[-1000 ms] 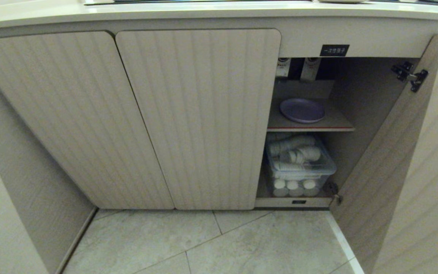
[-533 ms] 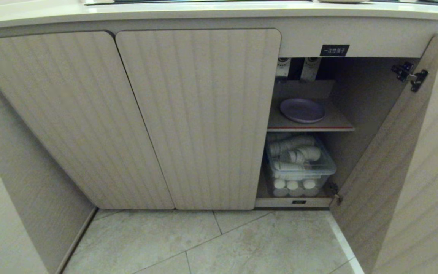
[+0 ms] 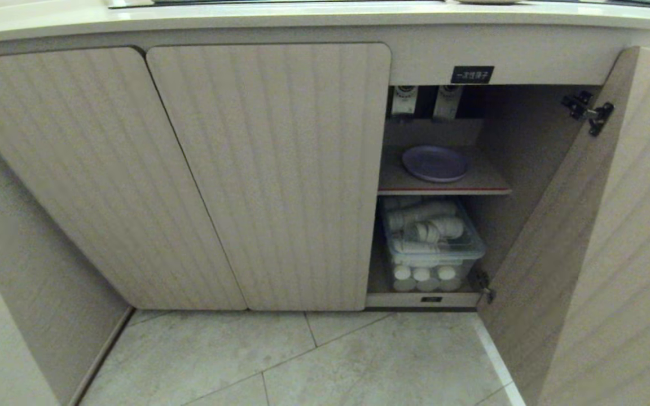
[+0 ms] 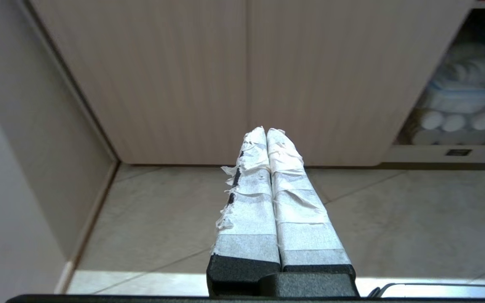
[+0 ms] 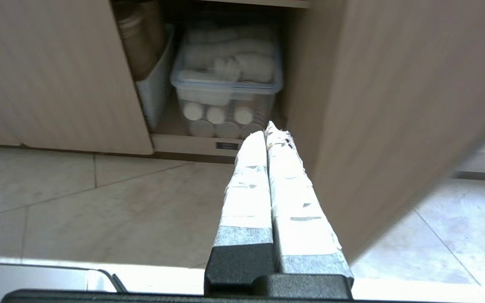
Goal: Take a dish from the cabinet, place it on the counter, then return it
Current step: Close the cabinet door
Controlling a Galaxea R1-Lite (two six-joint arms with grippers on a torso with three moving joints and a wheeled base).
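The lavender dish lies flat on the inner shelf of the cabinet, whose right door stands open. The cream counter runs along the top edge of the head view. Neither arm shows in the head view. My left gripper is shut and empty, held low over the floor and facing the closed ribbed doors. My right gripper is shut and empty too, low in front of the open compartment, close beside the open door. The dish is out of both wrist views.
A clear lidded bin of stacked white cups fills the compartment under the shelf, seen also as the bin in the right wrist view. A small black label sits above the opening. Pale floor tiles lie before the cabinet; a wall closes the left.
The whole head view has shifted a little to the left, so the camera has moved. The dish, the cabinet and its door keep their places relative to each other.
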